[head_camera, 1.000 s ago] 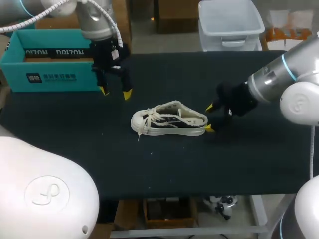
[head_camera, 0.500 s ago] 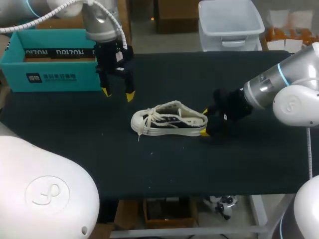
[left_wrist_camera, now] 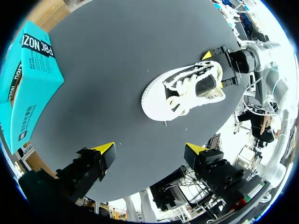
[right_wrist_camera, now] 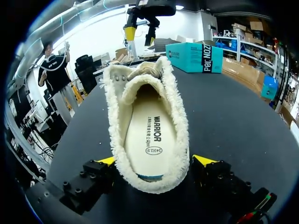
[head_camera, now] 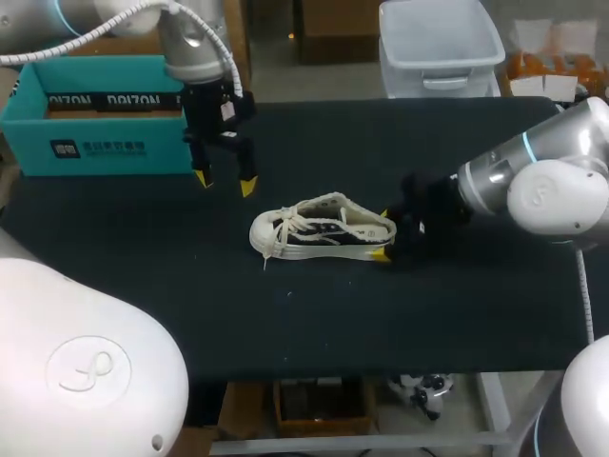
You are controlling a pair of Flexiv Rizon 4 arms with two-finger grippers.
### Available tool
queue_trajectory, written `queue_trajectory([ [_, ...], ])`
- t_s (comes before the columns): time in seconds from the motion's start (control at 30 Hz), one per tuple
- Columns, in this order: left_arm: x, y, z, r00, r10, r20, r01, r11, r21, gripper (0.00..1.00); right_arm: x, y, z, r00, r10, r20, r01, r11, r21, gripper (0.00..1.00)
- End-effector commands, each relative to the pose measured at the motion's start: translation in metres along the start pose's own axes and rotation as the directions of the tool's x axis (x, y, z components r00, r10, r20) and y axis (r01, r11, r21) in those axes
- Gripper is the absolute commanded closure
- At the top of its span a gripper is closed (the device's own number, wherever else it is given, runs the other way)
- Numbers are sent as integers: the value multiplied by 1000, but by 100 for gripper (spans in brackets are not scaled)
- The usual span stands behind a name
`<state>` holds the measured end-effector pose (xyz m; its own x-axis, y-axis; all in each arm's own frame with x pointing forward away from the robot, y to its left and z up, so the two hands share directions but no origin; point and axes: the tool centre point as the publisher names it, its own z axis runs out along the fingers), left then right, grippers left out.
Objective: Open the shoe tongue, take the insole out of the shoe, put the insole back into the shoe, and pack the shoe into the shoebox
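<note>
Lying lengthwise on the counter (head_camera: 457, 314), the shoe (head_camera: 324, 230) points its heel straight into the right claw (head_camera: 383, 234), whose released fingers flank it, while the left claw (head_camera: 225, 181), also released, hangs farther off, between toe and shoebox (head_camera: 95, 143).

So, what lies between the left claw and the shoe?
Only bare black table lies between the left claw and the shoe, as the left wrist view shows.
</note>
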<state>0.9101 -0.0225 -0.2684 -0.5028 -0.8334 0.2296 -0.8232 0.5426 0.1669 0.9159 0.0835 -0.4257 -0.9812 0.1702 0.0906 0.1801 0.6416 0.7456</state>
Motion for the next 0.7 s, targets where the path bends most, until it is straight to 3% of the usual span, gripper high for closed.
queue_trajectory([
  [0.03,0,-5,1,1000,-2,-3,2,1000,-10,0,-2,-6,6,1000,-8,2,8,1000,-27,0],
  [0.7,1,-8,7,1000,-3,-8,3,1000,-10,0,-5,2,21,999,-37,-10,36,995,-95,0],
])
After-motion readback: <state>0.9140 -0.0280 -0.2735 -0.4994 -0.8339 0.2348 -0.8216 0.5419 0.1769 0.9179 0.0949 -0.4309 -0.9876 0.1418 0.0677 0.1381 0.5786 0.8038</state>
